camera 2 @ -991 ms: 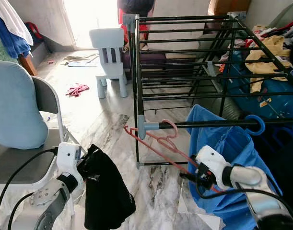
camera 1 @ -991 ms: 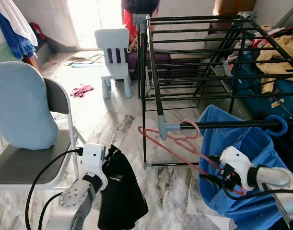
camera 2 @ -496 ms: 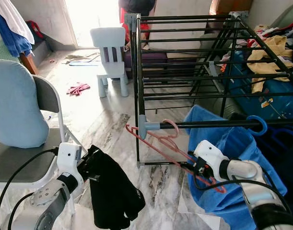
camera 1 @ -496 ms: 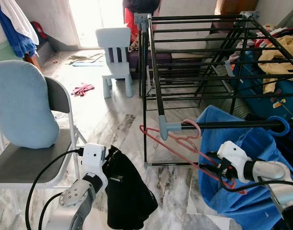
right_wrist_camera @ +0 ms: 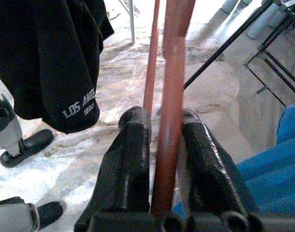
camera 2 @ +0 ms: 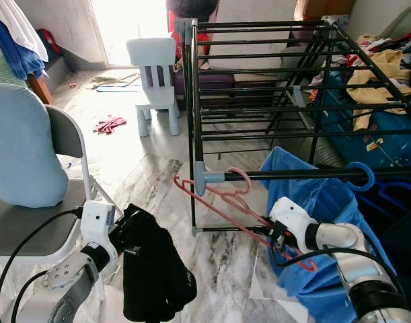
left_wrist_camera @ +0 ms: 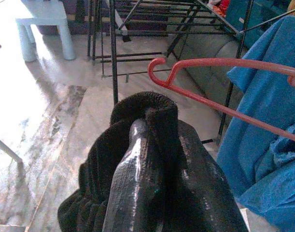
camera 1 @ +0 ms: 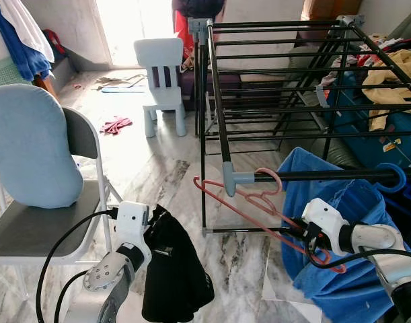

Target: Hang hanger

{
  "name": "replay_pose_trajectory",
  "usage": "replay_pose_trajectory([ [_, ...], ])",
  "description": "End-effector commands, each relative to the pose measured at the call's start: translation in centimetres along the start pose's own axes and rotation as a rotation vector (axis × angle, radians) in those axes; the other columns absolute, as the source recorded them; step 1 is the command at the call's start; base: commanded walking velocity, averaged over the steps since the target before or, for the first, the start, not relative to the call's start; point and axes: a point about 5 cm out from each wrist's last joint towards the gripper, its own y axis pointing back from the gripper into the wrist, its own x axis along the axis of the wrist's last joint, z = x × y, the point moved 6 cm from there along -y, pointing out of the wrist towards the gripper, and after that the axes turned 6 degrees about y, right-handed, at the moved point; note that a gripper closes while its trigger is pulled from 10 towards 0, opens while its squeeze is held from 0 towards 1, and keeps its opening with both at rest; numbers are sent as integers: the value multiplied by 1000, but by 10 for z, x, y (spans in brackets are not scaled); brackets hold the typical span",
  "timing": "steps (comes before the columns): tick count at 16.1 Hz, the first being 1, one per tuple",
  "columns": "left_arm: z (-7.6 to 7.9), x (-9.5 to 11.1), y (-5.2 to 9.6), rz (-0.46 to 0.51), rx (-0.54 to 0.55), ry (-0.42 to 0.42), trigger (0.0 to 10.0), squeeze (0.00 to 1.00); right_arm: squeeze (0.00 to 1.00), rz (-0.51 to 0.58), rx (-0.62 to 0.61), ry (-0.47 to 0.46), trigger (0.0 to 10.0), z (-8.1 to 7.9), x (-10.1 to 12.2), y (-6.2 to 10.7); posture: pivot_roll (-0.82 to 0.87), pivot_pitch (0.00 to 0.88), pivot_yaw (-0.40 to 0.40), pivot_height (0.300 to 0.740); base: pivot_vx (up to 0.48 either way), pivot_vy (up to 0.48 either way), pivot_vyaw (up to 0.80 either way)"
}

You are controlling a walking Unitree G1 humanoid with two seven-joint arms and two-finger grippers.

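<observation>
A grey folding chair (camera 1: 30, 232) with a pale blue cushion (camera 1: 27, 148) leaning on its backrest stands at the far left on the marble floor (camera 1: 165, 182), with blue and white clothes (camera 1: 17, 37) hanging above it. Low in front of the chair, the left end effector (camera 1: 155, 225) is clenched on a black garment (camera 1: 175, 276) that hangs limp below it; the left wrist view shows the cloth bunched over a black finger (left_wrist_camera: 133, 169), and the right wrist view catches white lettering on the fabric. Farther back, a small light blue child's chair (camera 1: 161, 81) stands near the bright doorway, with a pink cloth (camera 1: 114, 125) lying on the floor just beside it. A black drying rack (camera 1: 286, 74) spreads across the middle and right of the room, yellow clothing (camera 1: 393, 84) lying on the pile behind its far right rails. The pink hanger (camera 1: 249, 202) has its hook over the rack's near front rail, just beside the grey corner joint (camera 1: 231, 178), and its frame slants down to the right. There the right end effector (camera 2: 267, 231) grasps the hanger's upper arm, the two black fingers (right_wrist_camera: 133, 159) closed on either side of the pink rod in the right wrist view. Behind that arm a blue garment (camera 1: 340, 242) hangs from a blue hanger (camera 1: 387, 176) hooked on the same front rail, toward its right end.
</observation>
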Motion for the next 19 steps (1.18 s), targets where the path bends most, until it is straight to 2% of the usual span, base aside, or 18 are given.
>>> replay_pose_trajectory([
  [1, 4, 8, -1, 21, -17, -21, 10000, 0, 0, 12, 19, 19, 0, 1, 5, -1, -99, 0, 19, 740, 0, 0, 0],
  [10, 7, 3, -1, -2, -30, -18, 10000, 0, 0, 56, 14, -19, 0, -8, 8, -4, -98, 0, 17, 740, 0, 0, 0],
  [11, 7, 2, -2, -4, -30, -15, 10000, 0, 0, 57, 7, -20, 2627, -8, 8, -5, -101, 0, 17, 740, 0, 0, 0],
  [12, 7, 3, -2, -4, -30, -15, 10000, 0, 0, 56, 6, -19, 3647, -8, 8, -5, -101, 0, 19, 740, 0, 0, 0],
  [13, 7, 3, -2, -5, -31, -14, 10000, 0, 0, 53, 4, -18, 10000, -7, 7, -5, -101, 0, 19, 740, 0, 0, 0],
  [14, 7, 2, -2, -6, -31, -13, 10000, 0, 0, 48, 0, -14, 10000, -7, 7, -5, -101, 0, 19, 740, 0, 0, 0],
  [15, 8, 2, -2, -7, -32, -12, 10000, 0, 173, 44, 0, -20, 10000, -5, 6, -3, -101, 0, 16, 740, 0, 0, 0],
  [16, 8, 2, -2, -8, -32, -11, 10000, 0, 1000, 46, 0, -22, 10000, -2, 7, -1, -101, 0, 16, 740, 0, 0, 0],
  [18, 8, 2, -2, -10, -33, -9, 10000, 0, 1000, 48, -21, 9, 10000, 7, 11, 3, -103, 0, 14, 740, 0, 0, 0],
  [19, 8, 2, -2, -10, -34, -8, 10000, 0, 902, 47, -27, 13, 10000, 9, 11, 5, -105, 0, 15, 740, 0, 0, 0],
])
